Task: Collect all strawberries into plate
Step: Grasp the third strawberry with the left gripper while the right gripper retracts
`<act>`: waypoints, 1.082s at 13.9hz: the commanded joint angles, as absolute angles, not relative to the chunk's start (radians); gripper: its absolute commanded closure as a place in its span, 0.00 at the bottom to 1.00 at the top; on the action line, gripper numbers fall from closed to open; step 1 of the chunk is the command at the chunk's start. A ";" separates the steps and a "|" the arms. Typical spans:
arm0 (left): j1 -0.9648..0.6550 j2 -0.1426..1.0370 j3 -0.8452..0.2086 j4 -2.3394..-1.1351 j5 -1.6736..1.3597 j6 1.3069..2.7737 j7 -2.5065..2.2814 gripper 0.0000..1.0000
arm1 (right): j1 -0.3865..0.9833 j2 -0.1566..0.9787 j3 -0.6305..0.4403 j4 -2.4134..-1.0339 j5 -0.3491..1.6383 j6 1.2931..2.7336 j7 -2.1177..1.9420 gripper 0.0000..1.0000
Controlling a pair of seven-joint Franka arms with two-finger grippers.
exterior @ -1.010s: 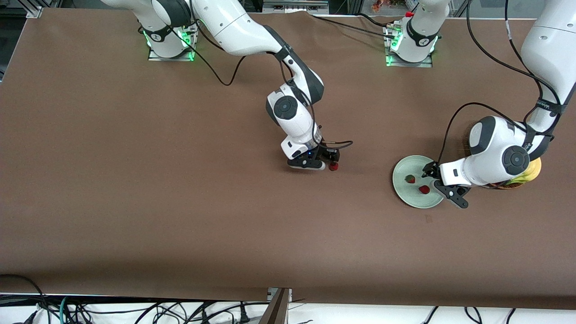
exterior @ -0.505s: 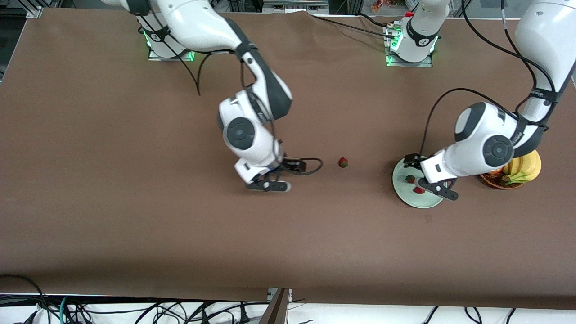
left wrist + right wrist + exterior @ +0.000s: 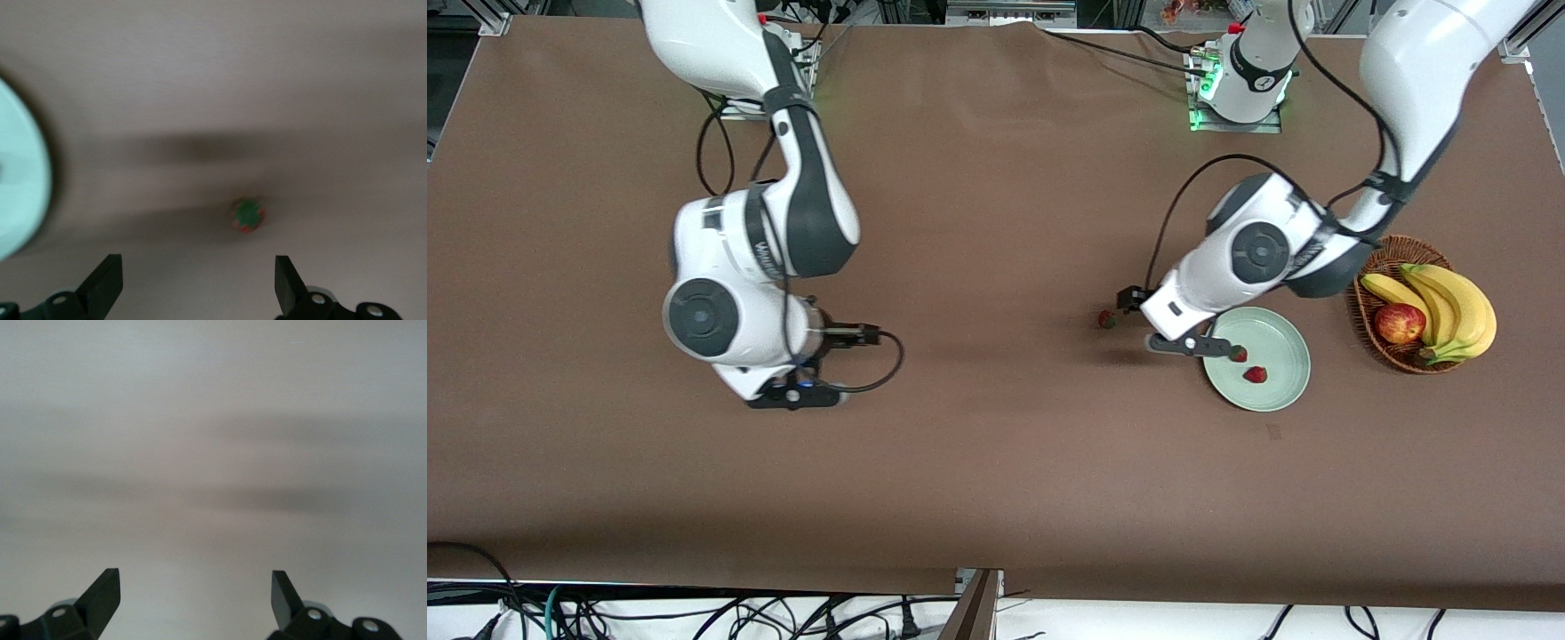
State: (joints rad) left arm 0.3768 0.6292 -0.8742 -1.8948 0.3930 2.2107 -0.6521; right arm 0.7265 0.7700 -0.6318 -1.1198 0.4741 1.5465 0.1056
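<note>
Berries: two on plate [image 3: 1285, 391]; third [image 3: 1106, 318] on surface beside it, probably the next pick.
Left claw [image 3: 1152, 322]: open, over third berry.
Right claw [image 3: 818, 369]: open, empty, moving up and away over bare surface [image 3: 996, 462].

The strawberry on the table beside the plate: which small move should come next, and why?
Probably the left gripper should come down around the loose strawberry and close. Its fingers are open and empty with that berry just ahead. Two strawberries already lie in the plate. The right gripper is open over bare table.

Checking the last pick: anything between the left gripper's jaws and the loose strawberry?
Nothing. In the left wrist view only bare table lies between the open left gripper and the strawberry.
</note>
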 commanded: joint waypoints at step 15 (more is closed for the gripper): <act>0.097 0.687 -0.618 -1.882 0.480 2.361 -0.839 1.00 | 0.026 -0.018 -0.048 -1.548 -0.012 1.387 0.017 0.00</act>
State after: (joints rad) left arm 0.0867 0.7120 -0.6218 -1.8894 0.4519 2.3856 -0.8378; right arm 0.0620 0.0701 -0.0781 -1.4791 0.0030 1.3676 0.0155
